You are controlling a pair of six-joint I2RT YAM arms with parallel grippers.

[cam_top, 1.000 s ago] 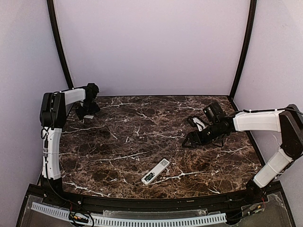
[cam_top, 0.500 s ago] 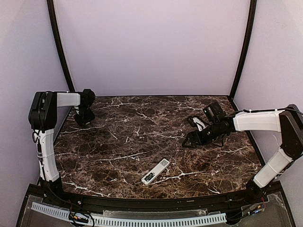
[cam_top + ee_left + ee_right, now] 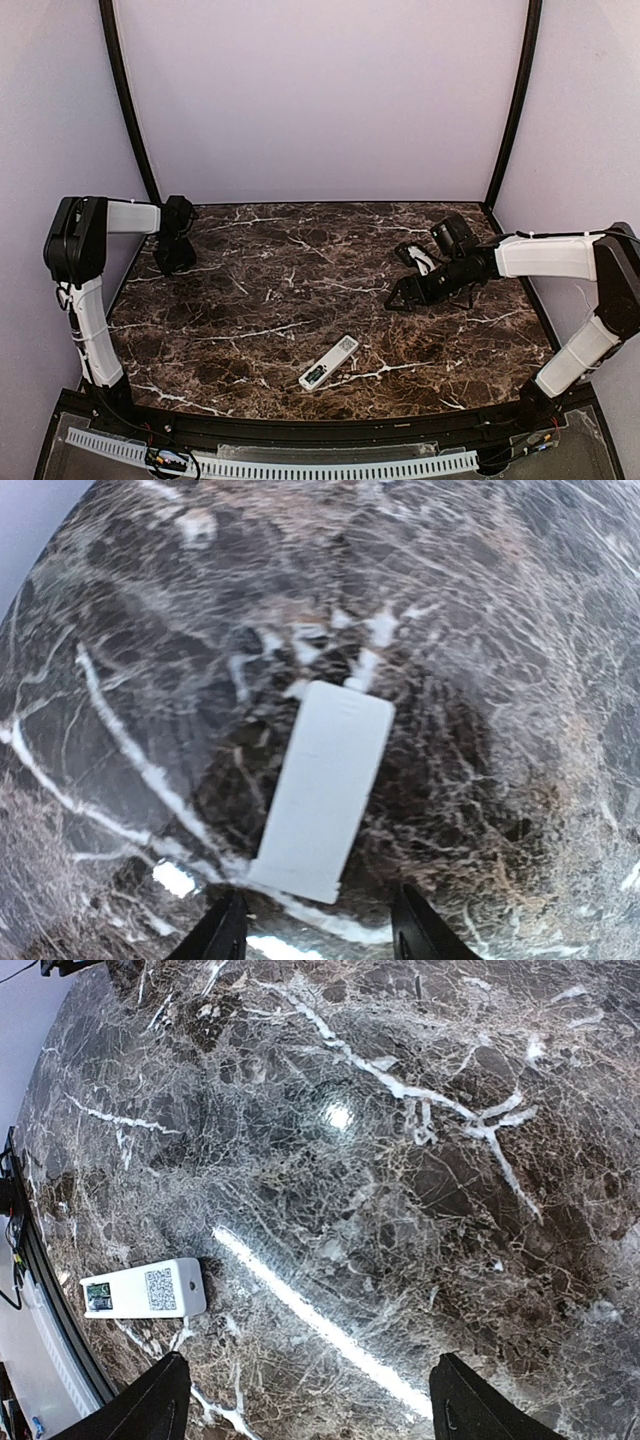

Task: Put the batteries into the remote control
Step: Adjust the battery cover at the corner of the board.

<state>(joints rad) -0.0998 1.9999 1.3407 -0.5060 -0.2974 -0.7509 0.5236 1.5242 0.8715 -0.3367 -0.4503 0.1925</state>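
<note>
The remote control [image 3: 328,363] is a slim white bar lying flat near the table's front middle, with a QR label and a dark patch facing up [image 3: 145,1288]. No batteries show in any view. My left gripper [image 3: 172,257] is low at the back left corner. Its jaws [image 3: 320,940] stand apart, and a flat white rectangular panel [image 3: 325,790] lies on the marble just ahead of the tips, untouched. My right gripper [image 3: 400,297] hovers over the right middle of the table, open and holding nothing [image 3: 310,1410], with the remote off to its left.
The dark marble table [image 3: 300,290] is bounded by lilac walls at the back and sides, and two black posts [image 3: 125,90] stand at the back corners. A white cable strip [image 3: 270,462] runs along the near edge.
My left arm has moved level toward the near edge, and its jaws have narrowed. The right arm and the remote have not moved.
</note>
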